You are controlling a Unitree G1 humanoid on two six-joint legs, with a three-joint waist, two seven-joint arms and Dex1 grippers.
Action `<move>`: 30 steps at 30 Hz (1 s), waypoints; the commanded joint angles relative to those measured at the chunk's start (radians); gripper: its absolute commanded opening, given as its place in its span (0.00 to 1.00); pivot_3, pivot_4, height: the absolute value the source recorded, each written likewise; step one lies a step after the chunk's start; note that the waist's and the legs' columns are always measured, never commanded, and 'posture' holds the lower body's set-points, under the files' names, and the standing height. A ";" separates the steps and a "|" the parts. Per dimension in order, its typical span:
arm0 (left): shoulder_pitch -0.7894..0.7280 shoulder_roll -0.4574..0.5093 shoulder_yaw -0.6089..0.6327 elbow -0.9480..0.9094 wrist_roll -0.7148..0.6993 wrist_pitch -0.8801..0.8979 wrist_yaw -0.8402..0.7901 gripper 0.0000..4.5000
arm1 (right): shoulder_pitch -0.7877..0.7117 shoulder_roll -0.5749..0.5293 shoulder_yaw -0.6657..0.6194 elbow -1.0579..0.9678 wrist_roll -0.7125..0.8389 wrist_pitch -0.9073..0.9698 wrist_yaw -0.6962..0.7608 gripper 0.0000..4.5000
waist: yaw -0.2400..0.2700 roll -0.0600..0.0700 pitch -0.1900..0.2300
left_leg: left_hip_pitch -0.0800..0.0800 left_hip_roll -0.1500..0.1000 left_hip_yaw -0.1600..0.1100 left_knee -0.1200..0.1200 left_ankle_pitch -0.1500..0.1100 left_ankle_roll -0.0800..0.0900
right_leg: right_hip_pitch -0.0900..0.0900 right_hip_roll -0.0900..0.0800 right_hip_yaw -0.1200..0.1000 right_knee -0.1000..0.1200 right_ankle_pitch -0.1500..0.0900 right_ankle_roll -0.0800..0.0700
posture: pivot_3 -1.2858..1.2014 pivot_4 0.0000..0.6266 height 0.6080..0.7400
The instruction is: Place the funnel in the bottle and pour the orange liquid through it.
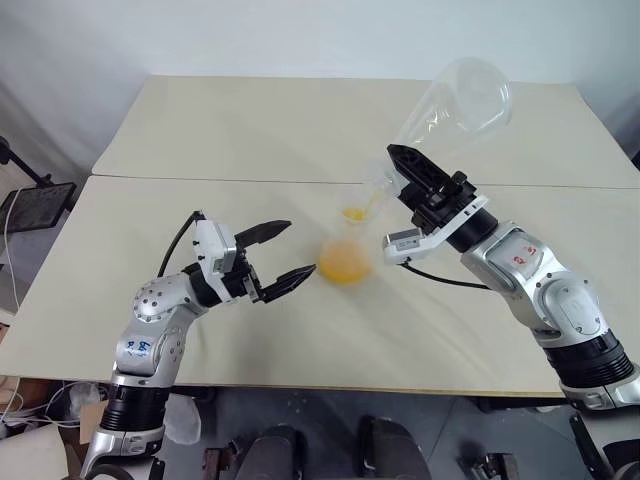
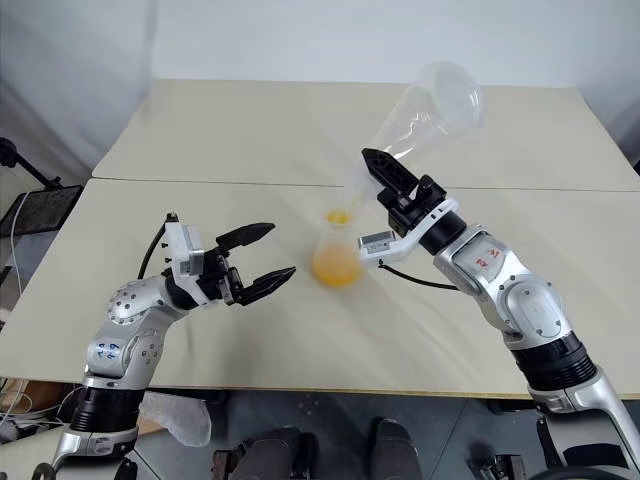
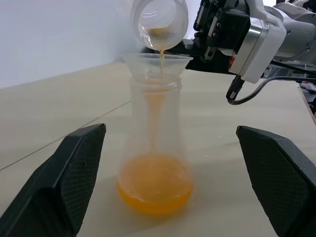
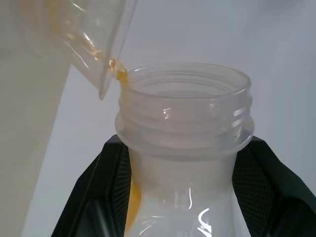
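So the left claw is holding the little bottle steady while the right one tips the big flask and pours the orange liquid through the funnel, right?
Not quite: the left gripper is open, its fingers standing apart from the bottle, as the left wrist view shows. The rest holds: the right gripper tips the flask, and orange liquid runs through the funnel.

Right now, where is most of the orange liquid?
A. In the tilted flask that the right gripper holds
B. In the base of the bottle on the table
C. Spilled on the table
B: the orange liquid pools in the base of the bottle, and a thin stream falls through the funnel.
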 commanded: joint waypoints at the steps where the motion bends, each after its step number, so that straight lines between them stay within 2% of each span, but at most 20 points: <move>1: -0.014 0.001 0.007 -0.017 -0.004 -0.020 -0.001 1.00 | -0.016 0.027 -0.052 -0.062 0.088 -0.005 0.010 0.54 | 0.000 0.000 0.000 | 0.000 0.000 0.000 0.000 0.000 0.000 | 0.000 0.000 0.000 0.000 0.000 0.000 | 0.52 0.24 1.00; 11: -0.023 0.012 0.009 -0.008 -0.007 -0.012 -0.018 1.00 | 0.033 0.112 -0.146 -0.138 0.245 0.121 0.111 0.54 | 0.000 0.000 0.000 | 0.000 0.000 0.000 0.000 0.000 0.000 | 0.000 0.000 0.000 0.000 0.000 0.000 | 0.52 0.24 1.00; 13: -0.028 0.018 0.009 -0.004 -0.008 -0.009 -0.025 1.00 | 0.043 0.178 -0.216 -0.190 0.379 0.237 0.177 0.54 | 0.001 0.000 0.000 | 0.000 0.000 0.000 0.000 0.000 0.000 | 0.000 0.000 0.000 0.000 0.000 0.000 | 0.52 0.24 1.00; 15: -0.034 0.023 0.007 0.000 -0.008 -0.006 -0.033 1.00 | 0.047 0.253 -0.279 -0.238 0.605 0.398 0.313 0.54 | 0.001 0.000 0.000 | 0.000 0.001 0.000 0.000 0.000 0.000 | 0.000 0.001 0.000 0.001 0.000 0.000 | 0.52 0.24 1.00; 17: -0.047 0.026 0.005 0.011 -0.006 -0.007 -0.041 1.00 | 0.053 0.312 -0.385 -0.295 0.795 0.560 0.379 0.54 | 0.003 0.000 0.000 | 0.000 0.001 -0.001 0.001 0.000 0.000 | 0.001 0.001 0.000 0.001 0.000 0.000 | 0.52 0.24 1.00; 21: -0.063 0.026 0.001 0.027 -0.006 -0.009 -0.050 1.00 | 0.089 0.321 -0.564 -0.338 0.962 0.731 0.392 0.54 | 0.013 0.000 0.000 | 0.000 -0.001 -0.002 0.001 0.000 0.000 | 0.001 -0.001 0.000 0.001 0.000 0.000 | 0.52 0.24 1.00; 22: -0.065 0.025 -0.001 0.031 -0.005 -0.011 -0.053 1.00 | 0.101 0.331 -0.607 -0.324 1.031 0.744 0.403 0.54 | 0.013 0.000 0.000 | 0.000 -0.001 -0.002 0.001 0.000 0.000 | 0.001 -0.001 0.000 0.001 0.000 0.000 | 0.52 0.24 1.00; 30: -0.082 0.018 -0.008 0.052 -0.003 -0.017 -0.068 1.00 | 0.234 0.296 -0.765 -0.096 1.149 0.567 0.363 0.54 | 0.011 0.000 0.000 | 0.001 -0.001 0.001 -0.001 0.000 0.000 | 0.000 0.000 -0.001 0.002 0.000 0.000 | 0.52 0.24 1.00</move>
